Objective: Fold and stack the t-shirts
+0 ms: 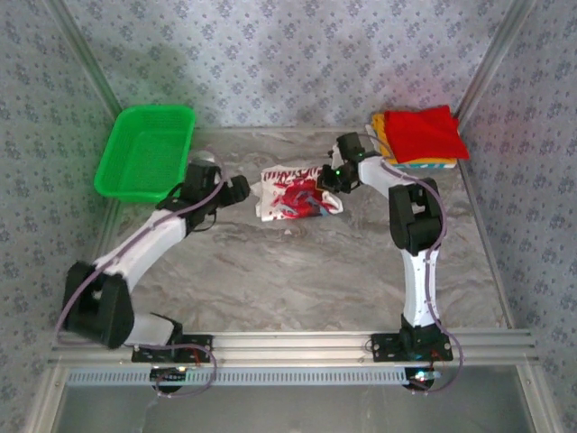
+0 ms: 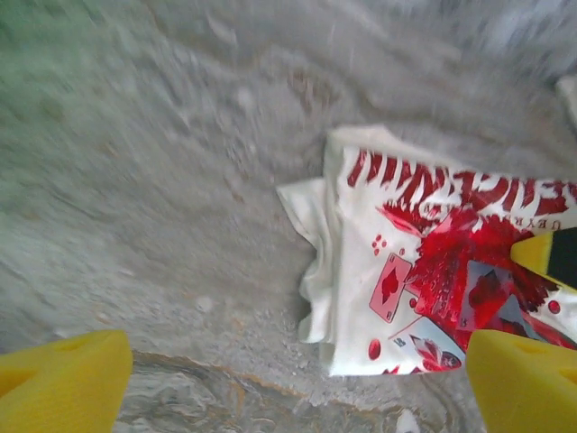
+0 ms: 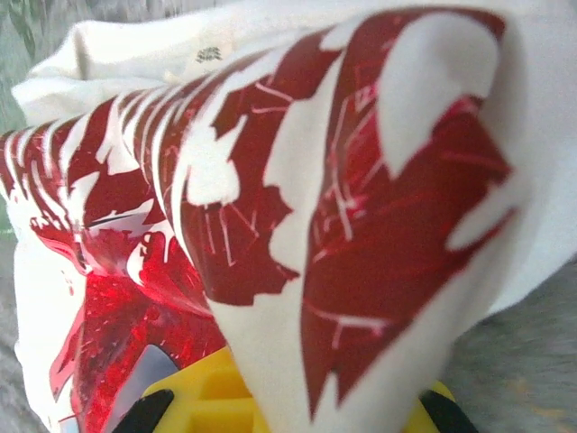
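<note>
Close up in the right wrist view, the white t-shirt point(image 3: 297, 180) is draping over the right gripper point(image 3: 297, 410), hiding its fingertips, and running off the picture's edges. In the left wrist view, the shirt's right side is getting cut off and the marble table point(image 2: 135, 135) is blurring at far left. From above, the red folded shirt point(image 1: 431, 133) is covering its stack, leaving a yellow-orange sliver point(image 1: 381, 126) peeking out.
</note>
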`<control>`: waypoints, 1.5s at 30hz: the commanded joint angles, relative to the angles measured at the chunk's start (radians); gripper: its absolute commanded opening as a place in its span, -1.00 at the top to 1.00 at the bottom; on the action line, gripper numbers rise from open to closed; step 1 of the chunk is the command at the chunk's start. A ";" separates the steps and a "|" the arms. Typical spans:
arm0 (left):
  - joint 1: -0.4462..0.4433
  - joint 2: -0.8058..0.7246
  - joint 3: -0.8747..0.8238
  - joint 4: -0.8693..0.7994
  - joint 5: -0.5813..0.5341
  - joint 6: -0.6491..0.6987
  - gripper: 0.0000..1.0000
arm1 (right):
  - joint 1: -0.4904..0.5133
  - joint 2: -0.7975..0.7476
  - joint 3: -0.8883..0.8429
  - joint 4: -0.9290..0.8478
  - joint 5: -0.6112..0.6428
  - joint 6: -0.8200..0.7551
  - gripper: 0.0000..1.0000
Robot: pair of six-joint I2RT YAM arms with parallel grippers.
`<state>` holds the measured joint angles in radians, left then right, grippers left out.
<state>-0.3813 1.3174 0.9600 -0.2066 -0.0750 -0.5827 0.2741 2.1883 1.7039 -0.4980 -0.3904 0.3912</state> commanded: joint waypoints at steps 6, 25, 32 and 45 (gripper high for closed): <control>0.038 -0.088 -0.130 -0.031 -0.081 0.000 -0.96 | -0.083 0.109 0.466 -0.417 0.215 -0.349 1.00; 0.039 0.022 -0.105 0.007 -0.005 0.009 -0.96 | -0.176 0.168 0.896 -0.372 0.571 -0.764 1.00; 0.039 0.033 -0.121 0.019 0.000 0.021 -0.96 | -0.188 0.144 0.921 -0.271 0.633 -0.845 1.00; 0.039 0.031 -0.121 0.000 -0.010 0.041 -0.96 | -0.247 0.165 0.986 -0.266 0.623 -0.915 1.00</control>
<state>-0.3424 1.3457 0.8211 -0.2001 -0.0902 -0.5640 0.0479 2.3638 2.6312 -0.8028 0.2176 -0.4908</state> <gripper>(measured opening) 0.980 0.093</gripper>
